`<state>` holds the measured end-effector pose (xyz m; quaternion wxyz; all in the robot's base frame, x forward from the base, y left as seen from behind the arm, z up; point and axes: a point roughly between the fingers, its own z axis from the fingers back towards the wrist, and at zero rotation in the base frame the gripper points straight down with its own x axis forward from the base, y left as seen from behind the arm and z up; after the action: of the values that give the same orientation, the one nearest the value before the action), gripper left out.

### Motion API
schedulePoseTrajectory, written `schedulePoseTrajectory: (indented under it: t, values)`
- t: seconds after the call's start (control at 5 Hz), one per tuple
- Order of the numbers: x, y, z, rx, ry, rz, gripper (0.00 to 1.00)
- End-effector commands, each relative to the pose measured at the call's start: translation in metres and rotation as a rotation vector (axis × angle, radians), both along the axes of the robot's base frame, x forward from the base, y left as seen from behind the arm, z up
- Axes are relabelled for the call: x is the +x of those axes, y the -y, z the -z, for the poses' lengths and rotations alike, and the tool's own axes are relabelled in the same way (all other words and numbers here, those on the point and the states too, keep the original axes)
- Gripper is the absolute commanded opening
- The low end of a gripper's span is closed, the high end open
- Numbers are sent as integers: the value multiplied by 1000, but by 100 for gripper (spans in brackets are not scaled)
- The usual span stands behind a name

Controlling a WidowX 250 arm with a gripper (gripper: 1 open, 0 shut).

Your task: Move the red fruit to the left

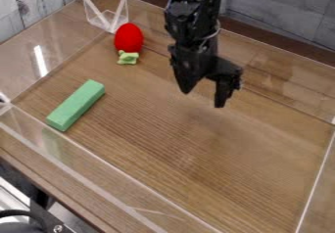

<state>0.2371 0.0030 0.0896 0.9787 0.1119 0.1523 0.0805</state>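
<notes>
The red fruit [128,38], a small toy strawberry with a pale green cap at its lower end, lies on the wooden table near the back left. My black gripper [206,88] hangs over the middle of the table, to the right of and nearer than the strawberry, well apart from it. Its two fingers are spread and hold nothing.
A long flat green block [76,104] lies at the left. Clear acrylic walls [53,154] ring the table. A clear folded stand [101,14] is at the back left, just behind the strawberry.
</notes>
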Motion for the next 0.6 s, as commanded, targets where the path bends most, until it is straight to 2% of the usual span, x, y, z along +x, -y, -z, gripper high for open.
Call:
schedulePoseTrajectory:
  t: [0.0, 0.4]
  values:
    - [11, -4, -6, 22, 44, -41, 100]
    - [7, -24, -2, 65, 42, 16, 100]
